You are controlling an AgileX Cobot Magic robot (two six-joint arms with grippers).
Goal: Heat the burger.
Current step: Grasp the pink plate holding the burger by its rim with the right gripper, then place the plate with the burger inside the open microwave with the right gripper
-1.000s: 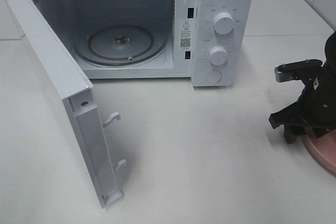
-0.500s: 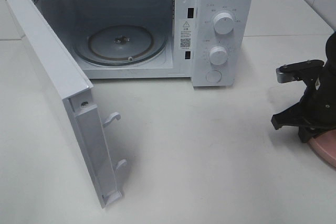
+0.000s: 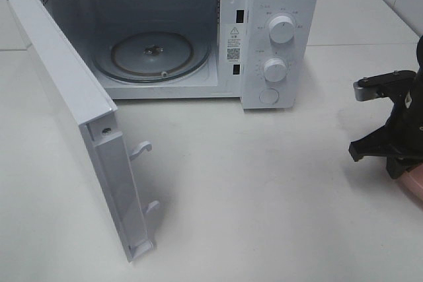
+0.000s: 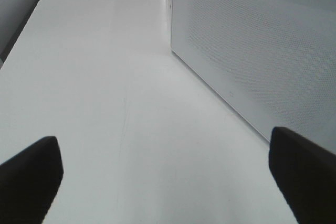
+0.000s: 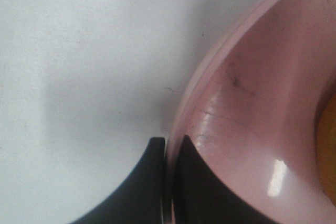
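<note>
Only a thin golden-orange sliver of the burger (image 5: 328, 145) shows at the edge of the right wrist view, on the pink plate (image 5: 262, 119). My right gripper (image 5: 169, 142) is shut on the plate's rim, with one finger outside and one inside. In the high view this gripper (image 3: 398, 163) sits at the far right edge over the pink plate (image 3: 414, 181), most of which is cut off. The burger does not show in that view. My left gripper (image 4: 168, 177) is open wide, with nothing between its fingers, above bare table.
The white microwave (image 3: 277, 31) stands at the back with its door (image 3: 73, 117) swung open to the left and a glass turntable (image 3: 155, 54) inside. A dotted white microwave panel (image 4: 252, 51) runs beside my left gripper. A white tabletop (image 3: 251, 196) fills the foreground.
My right gripper has closed onto the plate's rim. The arm and plate have shifted right, so less of the plate shows. The left gripper stays the same.
</note>
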